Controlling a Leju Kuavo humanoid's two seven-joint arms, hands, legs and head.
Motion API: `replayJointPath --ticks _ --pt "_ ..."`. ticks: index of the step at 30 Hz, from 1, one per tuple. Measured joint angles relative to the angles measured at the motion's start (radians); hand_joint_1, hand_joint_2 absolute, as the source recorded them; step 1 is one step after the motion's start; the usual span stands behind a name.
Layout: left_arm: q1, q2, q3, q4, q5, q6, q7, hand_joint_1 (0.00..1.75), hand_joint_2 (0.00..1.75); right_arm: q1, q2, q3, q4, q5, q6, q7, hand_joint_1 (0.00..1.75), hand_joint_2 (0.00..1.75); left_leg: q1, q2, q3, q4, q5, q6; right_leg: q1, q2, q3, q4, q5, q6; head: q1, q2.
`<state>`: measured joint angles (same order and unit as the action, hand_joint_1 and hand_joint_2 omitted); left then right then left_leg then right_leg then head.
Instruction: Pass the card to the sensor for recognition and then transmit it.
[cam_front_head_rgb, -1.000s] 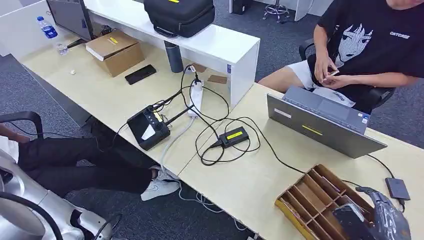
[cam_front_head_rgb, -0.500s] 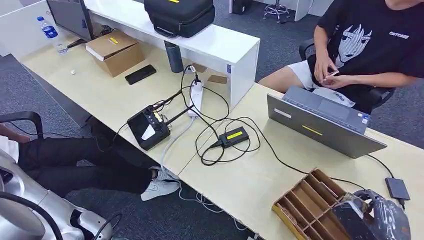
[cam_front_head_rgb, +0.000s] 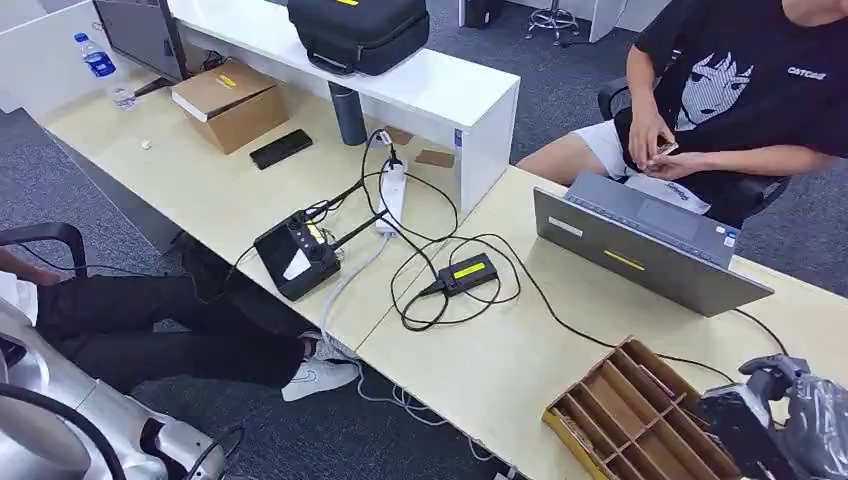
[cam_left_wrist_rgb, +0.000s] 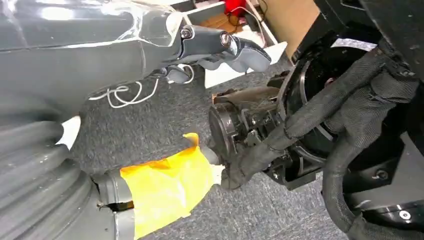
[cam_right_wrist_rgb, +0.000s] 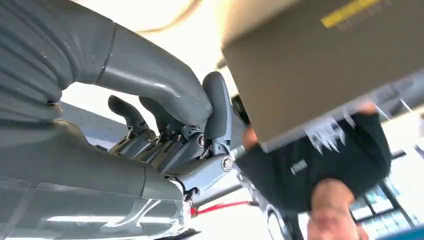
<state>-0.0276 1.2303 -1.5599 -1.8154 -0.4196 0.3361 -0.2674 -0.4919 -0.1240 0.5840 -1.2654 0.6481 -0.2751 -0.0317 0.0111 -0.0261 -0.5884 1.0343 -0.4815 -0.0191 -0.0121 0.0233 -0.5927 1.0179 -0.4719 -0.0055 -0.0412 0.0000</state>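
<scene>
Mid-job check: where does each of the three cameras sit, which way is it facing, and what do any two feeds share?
Head: high on the body, facing down at the desk; right robot hand over the wooden tray.
Left wrist: behind the left robot hand, facing the carpet.
Right wrist: behind the right robot hand, facing the laptop.
Shared: head and right wrist show laptop and the seated person.

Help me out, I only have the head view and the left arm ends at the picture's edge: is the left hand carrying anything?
Observer: No. In the left wrist view the left hand hangs over grey carpet, with nothing in its fingers.
Operator: And the right hand over the wooden tray, does it hold a card?
Observer: The right wrist view shows its index finger closed against the thumb, with no card between them.
</scene>
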Motion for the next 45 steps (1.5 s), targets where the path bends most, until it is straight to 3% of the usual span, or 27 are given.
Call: replayJointPath --ticks 4,8,9,10,11,19,28,45 --pt "-0.016 0.003 0.0 0.0 -0.011 -0.013 -0.02 0.0 1.75 -0.024 -0.003 -0.013 -0.04 -0.011 -0.002 -0.012 1.41 1.75 0.0 0.0 0.0 0.0 0.0 0.0 0.0 0.0 0.0 0.0 0.0 0.0 0.0 0.0" --pt "-0.034 0.004 0.0 0.0 -0.021 -0.031 -0.041 0.0 1.75 -0.059 -0.003 -0.019 -0.06 -0.02 0.001 -0.011 1.41 1.75 0.0 0.0 0.0 0.0 0.0 0.0 0.0 0.0 0.0 0.0 0.0 0.0 0.0 0.0" --pt "-0.037 0.004 0.0 0.001 -0.027 -0.036 -0.047 0.0 1.75 -0.068 -0.003 -0.02 -0.063 -0.02 0.002 -0.011 1.17 1.75 0.0 0.0 0.0 0.0 0.0 0.0 0.0 0.0 0.0 0.0 0.0 0.0 0.0 0.0" --pt "-0.042 0.004 0.001 0.002 -0.034 -0.043 -0.053 0.0 1.75 -0.075 -0.003 -0.02 -0.066 -0.021 0.004 -0.011 0.14 1.75 0.0 0.0 0.0 0.0 0.0 0.0 0.0 0.0 0.0 0.0 0.0 0.0 0.0 0.0" --pt "-0.046 0.004 0.003 0.002 -0.038 -0.047 -0.058 0.0 1.75 -0.08 -0.003 -0.02 -0.068 -0.021 0.006 -0.011 0.03 1.75 0.0 0.0 0.0 0.0 0.0 0.0 0.0 0.0 0.0 0.0 0.0 0.0 0.0 0.0" --pt "-0.062 0.004 0.03 0.002 -0.082 -0.086 -0.085 0.0 1.75 -0.091 -0.003 -0.016 -0.076 -0.061 0.037 -0.021 0.0 1.75 0.0 0.0 0.0 0.0 0.0 0.0 0.0 0.0 0.0 0.0 0.0 0.0 0.0 0.0" --pt "-0.046 0.02 0.107 0.002 -0.203 -0.141 -0.115 0.0 1.75 -0.093 -0.009 0.026 -0.076 -0.106 0.133 -0.025 0.0 1.75 0.0 0.0 0.0 0.0 0.0 0.0 0.0 0.0 0.0 0.0 0.0 0.0 0.0 0.0" --pt "-0.003 0.037 0.211 0.002 -0.249 -0.179 -0.126 0.0 1.75 -0.041 0.004 0.15 -0.049 -0.104 0.155 -0.031 0.0 1.75 0.0 0.0 0.0 0.0 0.0 0.0 0.0 0.0 0.0 0.0 0.0 0.0 0.0 0.0"
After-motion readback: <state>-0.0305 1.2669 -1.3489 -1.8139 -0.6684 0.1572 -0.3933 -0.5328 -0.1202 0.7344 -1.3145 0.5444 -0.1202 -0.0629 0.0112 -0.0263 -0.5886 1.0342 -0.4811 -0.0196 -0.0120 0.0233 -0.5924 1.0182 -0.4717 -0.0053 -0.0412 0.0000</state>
